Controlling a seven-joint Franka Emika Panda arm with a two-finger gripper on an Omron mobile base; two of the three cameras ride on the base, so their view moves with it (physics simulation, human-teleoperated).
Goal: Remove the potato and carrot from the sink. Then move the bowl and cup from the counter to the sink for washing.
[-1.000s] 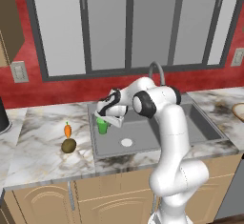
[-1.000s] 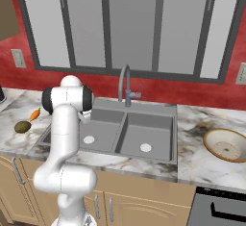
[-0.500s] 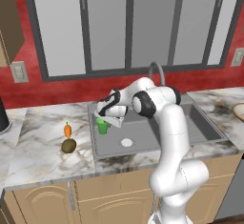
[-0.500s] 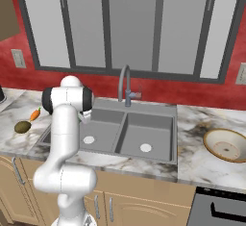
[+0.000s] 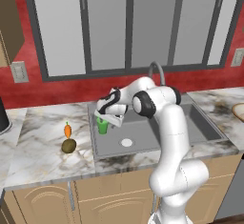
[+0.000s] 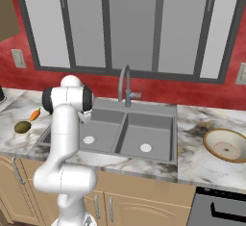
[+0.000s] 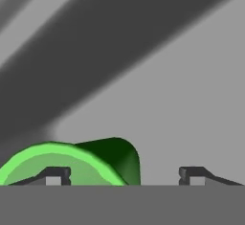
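So the gripper point(image 5: 106, 118) is hanging over the left basin of the sink point(image 5: 143, 142), right above the green cup point(image 5: 102, 125), which stands upright on the basin floor against the left wall, at about 9 o'clock from the white drain disc point(image 5: 127, 142). In the hand view the two finger tips point(image 7: 57, 175) sit wide apart, with the cup point(image 7: 76, 164) showing near the left one and clear grey sink floor between it and the right tip, so the jaws are spread and not squeezing anything as far as I can see. Whether the left tip is brushing the cup's rim I honestly can't tell. The potato point(image 5: 68, 146) and the carrot point(image 5: 67, 131) are both out on the counter point(image 5: 38, 156), off at 9 o'clock from the sink: the carrot lies at 12 o'clock of the potato, just beside it, green top pointing toward the back wall. From the right base view you get the same pair, the potato point(image 6: 22, 127) and carrot point(image 6: 34, 115), at the far left edge of the counter point(image 6: 192, 148), well apart from the sink point(image 6: 149, 124). The bowl point(image 6: 226, 145) sits on the marble at 3 o'clock from the sink, upright, paler inside facing up, a bit clear of the right basin's edge. The faucet point(image 6: 124, 83) curves up from behind the divider between the two basins, at 12 o'clock of the sink.
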